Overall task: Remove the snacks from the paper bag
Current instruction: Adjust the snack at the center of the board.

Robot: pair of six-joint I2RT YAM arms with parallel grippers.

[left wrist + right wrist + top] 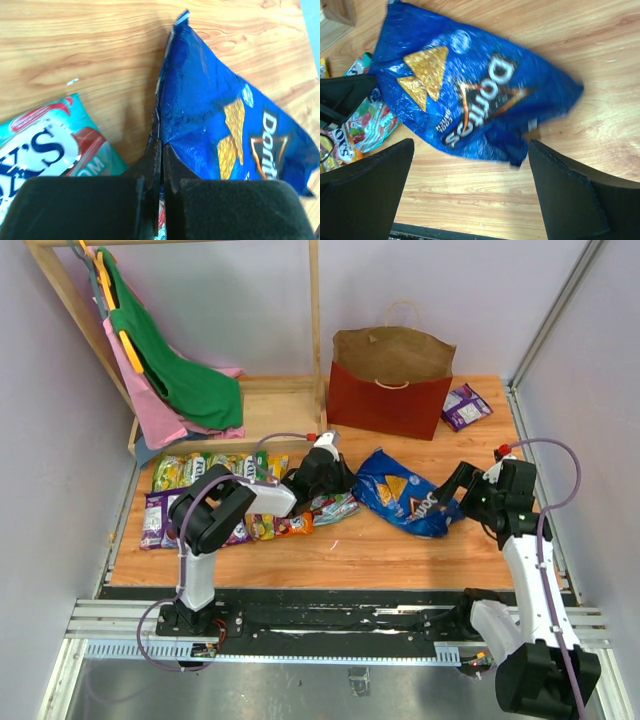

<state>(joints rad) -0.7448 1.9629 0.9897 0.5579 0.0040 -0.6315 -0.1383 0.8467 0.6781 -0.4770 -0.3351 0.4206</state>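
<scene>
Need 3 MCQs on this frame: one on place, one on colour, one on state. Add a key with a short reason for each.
1. The lone purple packet lies
A. right of the paper bag
B. left of it
C. inside it

2. The paper bag's lower part is
A. blue
B. dark red
C. green

3. The left gripper is
A. wide open
B. shut on nothing
C. shut on the Doritos bag edge

Key:
1. A, the top view shows the packet on the table beside the bag's right side.
2. B, the bag is dark red below and brown kraft above.
3. C, the left wrist view shows the jaws pinched together on the blue bag's edge.
</scene>
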